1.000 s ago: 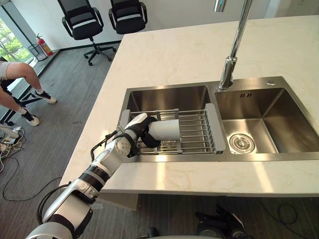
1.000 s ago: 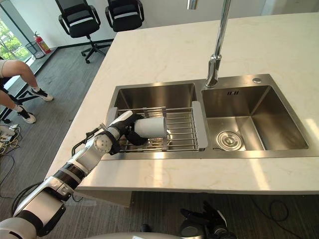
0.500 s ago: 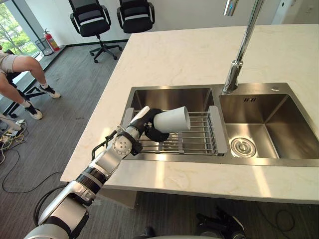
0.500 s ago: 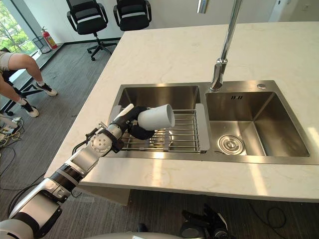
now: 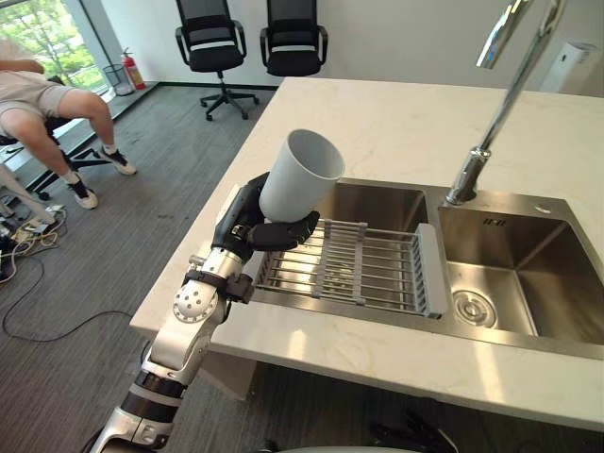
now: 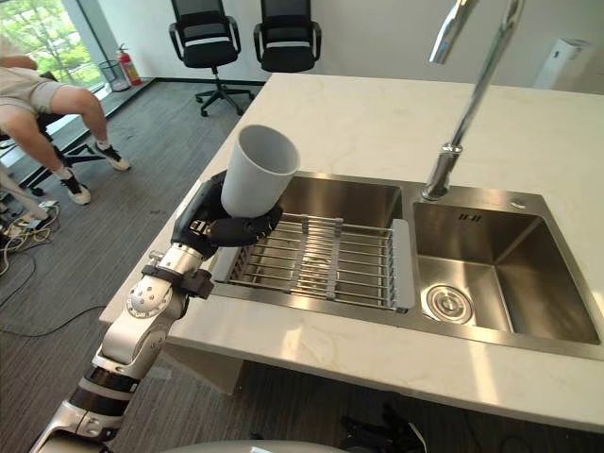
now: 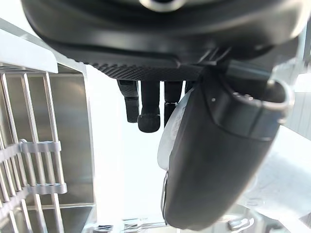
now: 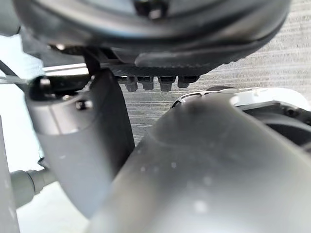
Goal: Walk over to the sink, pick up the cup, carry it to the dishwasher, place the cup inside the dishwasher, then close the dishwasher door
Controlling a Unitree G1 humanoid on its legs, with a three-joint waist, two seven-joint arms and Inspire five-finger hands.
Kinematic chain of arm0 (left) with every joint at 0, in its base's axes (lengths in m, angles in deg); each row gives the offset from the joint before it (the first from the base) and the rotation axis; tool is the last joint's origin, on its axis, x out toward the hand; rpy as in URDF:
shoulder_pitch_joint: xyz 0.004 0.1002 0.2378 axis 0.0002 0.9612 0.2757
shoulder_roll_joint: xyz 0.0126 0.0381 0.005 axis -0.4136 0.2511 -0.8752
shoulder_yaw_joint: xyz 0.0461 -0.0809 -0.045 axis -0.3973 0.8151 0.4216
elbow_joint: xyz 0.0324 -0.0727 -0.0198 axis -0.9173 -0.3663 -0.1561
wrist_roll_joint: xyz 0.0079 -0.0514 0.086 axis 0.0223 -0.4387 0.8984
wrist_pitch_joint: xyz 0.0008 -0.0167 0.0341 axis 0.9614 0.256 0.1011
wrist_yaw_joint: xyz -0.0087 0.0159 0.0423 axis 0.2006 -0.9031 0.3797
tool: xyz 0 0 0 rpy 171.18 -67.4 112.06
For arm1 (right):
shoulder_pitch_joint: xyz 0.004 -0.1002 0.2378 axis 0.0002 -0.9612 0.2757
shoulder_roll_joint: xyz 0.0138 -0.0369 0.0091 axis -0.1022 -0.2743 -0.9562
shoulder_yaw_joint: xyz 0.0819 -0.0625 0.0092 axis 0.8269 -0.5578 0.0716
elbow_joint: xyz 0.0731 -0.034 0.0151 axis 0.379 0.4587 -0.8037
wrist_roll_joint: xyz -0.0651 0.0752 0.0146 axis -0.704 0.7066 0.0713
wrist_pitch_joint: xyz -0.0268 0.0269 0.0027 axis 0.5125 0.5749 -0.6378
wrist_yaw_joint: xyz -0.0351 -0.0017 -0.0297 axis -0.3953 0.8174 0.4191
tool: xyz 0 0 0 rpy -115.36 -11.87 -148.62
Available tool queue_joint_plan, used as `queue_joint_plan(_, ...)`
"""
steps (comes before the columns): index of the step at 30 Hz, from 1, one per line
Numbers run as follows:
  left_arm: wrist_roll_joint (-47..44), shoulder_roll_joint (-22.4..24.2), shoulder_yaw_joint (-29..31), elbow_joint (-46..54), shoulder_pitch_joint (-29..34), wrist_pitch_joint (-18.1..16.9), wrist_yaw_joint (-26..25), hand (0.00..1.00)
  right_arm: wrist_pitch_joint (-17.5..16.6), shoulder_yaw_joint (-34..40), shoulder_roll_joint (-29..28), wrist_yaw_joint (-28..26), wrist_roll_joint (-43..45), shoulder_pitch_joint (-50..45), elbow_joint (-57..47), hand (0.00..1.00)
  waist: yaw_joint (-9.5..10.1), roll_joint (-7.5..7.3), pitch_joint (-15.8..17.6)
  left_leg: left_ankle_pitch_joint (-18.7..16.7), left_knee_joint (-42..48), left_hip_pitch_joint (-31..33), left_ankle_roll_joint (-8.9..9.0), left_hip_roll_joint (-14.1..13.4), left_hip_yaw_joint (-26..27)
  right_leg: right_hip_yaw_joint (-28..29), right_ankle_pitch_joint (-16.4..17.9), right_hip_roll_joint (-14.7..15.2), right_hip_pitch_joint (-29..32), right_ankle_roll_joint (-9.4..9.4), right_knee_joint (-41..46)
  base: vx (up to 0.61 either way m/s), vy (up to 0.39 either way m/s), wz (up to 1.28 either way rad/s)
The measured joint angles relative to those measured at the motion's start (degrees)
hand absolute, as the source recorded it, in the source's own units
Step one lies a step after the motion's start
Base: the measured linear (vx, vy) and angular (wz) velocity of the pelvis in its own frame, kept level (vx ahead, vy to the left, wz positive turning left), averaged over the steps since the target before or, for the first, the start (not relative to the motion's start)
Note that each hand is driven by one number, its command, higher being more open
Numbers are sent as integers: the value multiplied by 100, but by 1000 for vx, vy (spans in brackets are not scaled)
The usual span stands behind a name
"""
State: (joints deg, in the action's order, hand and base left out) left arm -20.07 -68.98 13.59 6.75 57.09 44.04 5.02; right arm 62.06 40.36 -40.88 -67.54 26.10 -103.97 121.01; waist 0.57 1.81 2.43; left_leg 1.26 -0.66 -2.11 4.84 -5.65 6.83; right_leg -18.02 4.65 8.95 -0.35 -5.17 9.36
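an office kitchenette, open to the work floor. kitchen side: pale marbled island surface [image 5: 396, 123] with a double stainless-steel sink [image 5: 377, 203] set in, a tall arched faucet [image 5: 483, 146] behind it and a wire drying rack [image 5: 359, 269] across the left basin. office side: two black swivel chairs [image 5: 209, 42] against the far wall, grey carpet floor [image 5: 142, 217], a red fire extinguisher [image 5: 129, 68] by the window [image 5: 42, 28], a person [image 5: 57, 99] seated near it.

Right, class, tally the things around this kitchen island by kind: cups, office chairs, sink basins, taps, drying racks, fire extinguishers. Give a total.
White cup: 1
Black office chairs: 2
Sink basins: 2
Tap: 1
Wire drying rack: 1
Red fire extinguisher: 1
Total: 8
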Motion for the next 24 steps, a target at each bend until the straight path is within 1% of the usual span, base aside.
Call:
queue_joint_plan(3, -264, 185, 131, 259, 422, -39, 90, 0, -2, -1, -16, 5, 37, 113, 15, 100, 32, -23, -30, -14, 15, -3, -11, -5, -26, -21, -22, -20, -54, 5, -68, 5, -1, 1)
queue_joint_plan(7, -295, 368, 155, 373, 763, -152, 205, 0, -5, -3, -73, 25, 157, 249, 13, 100, 60, -47, -86, -26, 42, 14, -25, -1, -64, -31, -51, -23, -75, 4, -116, 0, 0, 0)
queue_joint_plan(9, -294, 457, 155, 387, 871, -164, 239, 0, -8, -3, -94, 30, 182, 249, 13, 100, 115, -51, -164, -37, 55, 31, -35, -1, -79, -51, -79, -34, -100, 2, -173, 11, 6, 5)
queue_joint_plan(14, -290, 542, 207, 798, 1273, -346, 281, 0, -8, -36, -193, 75, 230, 368, 14, 100, 243, -65, -171, -90, 147, 60, -56, 14, -128, -90, -76, -16, -133, 3, -154, 7, 4, 4)
queue_joint_plan(18, -207, 662, 213, 858, 1400, -483, 281, 0, -28, -150, -279, 156, 214, 401, -19, 100, 311, -74, -160, -167, 315, 152, -92, 89, -273, -192, 52, 96, -136, -10, 80, -11, 15, 19)
queue_joint_plan(19, -158, 679, 211, 863, 1414, -517, 280, 0, -44, -153, -293, 179, 214, 392, -56, 100, 309, -95, -139, -222, 339, 176, -149, 152, -394, -272, 180, 193, -127, -43, 293, -36, 20, 57)
queue_joint_plan(20, -148, 684, 199, 870, 1419, -534, 281, 0, -89, -183, -303, 206, 221, 366, -89, 100, 302, -152, -118, -254, 343, 179, -152, 256, -555, -316, 367, 342, -99, -92, 611, -30, 9, 67)
queue_joint_plan(21, -146, 687, 191, 882, 1418, -544, 281, 0, -128, -225, -303, 228, 226, 360, -98, 100, 300, -186, -102, -249, 340, 180, -161, 313, -655, -283, 460, 423, -79, -154, 795, -6, -12, 91)
queue_joint_plan(22, -134, 721, 154, 898, 1416, -581, 280, 0, -185, -270, -295, 276, 238, 353, -147, 100, 292, -217, -68, -215, 337, 206, -202, 416, -905, -15, 551, 525, 31, -224, 1239, -1, -23, 102)
queue_joint_plan(23, -93, 745, 96, 979, 1417, -595, 266, 0, -240, -336, -277, 297, 251, 366, -192, 100, 321, -219, -49, -144, 340, 272, -239, 463, -1103, 331, 554, 557, 271, -228, 1755, -9, -27, 103)
queue_joint_plan(24, -63, 742, 85, 1059, 1418, -602, 267, 0, -256, -389, -271, 303, 267, 377, -237, 100, 358, -228, -42, -109, 351, 331, -228, 478, -1173, 480, 558, 563, 385, -231, 1967, -13, -40, 84)
